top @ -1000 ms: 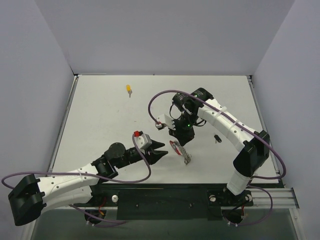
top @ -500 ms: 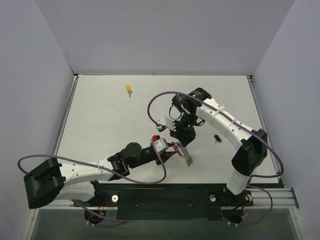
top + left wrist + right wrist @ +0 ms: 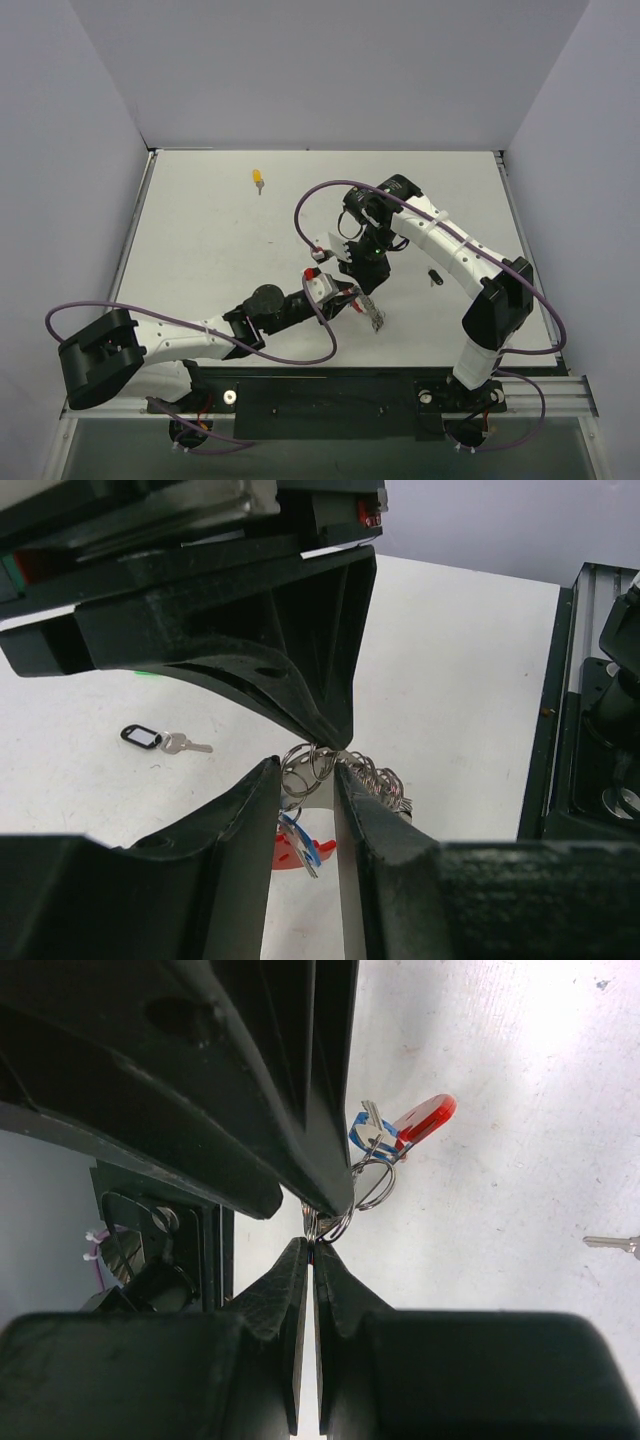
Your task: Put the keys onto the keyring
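Observation:
My right gripper (image 3: 313,1243) is shut on a silver ring of the keyring (image 3: 425,1120) and holds it well above the table near the middle (image 3: 362,278). The keyring's red piece (image 3: 288,852) and a blue-headed key (image 3: 302,842) hang below the linked silver rings (image 3: 310,765). My left gripper (image 3: 305,765) is open a narrow gap, its fingertips either side of those rings, directly under the right gripper's fingers (image 3: 320,700). In the top view the left gripper (image 3: 347,297) hides most of the red piece; silver pieces (image 3: 375,318) hang above the table.
A yellow-headed key (image 3: 258,179) lies far back left. A key with a black-outlined tag (image 3: 433,277) lies right of the grippers, also in the left wrist view (image 3: 142,737). The metal rail (image 3: 400,385) runs along the near edge.
My left arm has reached rightward to the keyring, and its fingers now straddle the silver rings. The right gripper has stayed almost in place, still holding the ring.

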Controlling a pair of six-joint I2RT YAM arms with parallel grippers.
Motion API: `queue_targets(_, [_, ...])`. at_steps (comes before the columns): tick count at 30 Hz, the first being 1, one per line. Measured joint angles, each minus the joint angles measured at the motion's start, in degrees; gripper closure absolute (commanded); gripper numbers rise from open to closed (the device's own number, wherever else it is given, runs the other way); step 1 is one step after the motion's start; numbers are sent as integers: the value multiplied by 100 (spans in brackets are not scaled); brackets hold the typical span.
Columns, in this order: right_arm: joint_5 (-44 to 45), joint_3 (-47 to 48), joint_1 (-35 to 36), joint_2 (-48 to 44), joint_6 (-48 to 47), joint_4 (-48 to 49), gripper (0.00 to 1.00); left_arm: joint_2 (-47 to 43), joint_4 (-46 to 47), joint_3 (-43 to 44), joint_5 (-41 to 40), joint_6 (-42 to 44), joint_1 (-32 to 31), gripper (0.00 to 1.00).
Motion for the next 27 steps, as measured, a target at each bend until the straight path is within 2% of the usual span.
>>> queue_targets(11, [-133, 9, -11, 0, -24, -2, 100, 227, 291, 9, 57, -96, -2, 68])
queue_targets(27, [-221, 17, -81, 0, -105, -22, 100, 369, 328, 94, 225, -186, 0, 69])
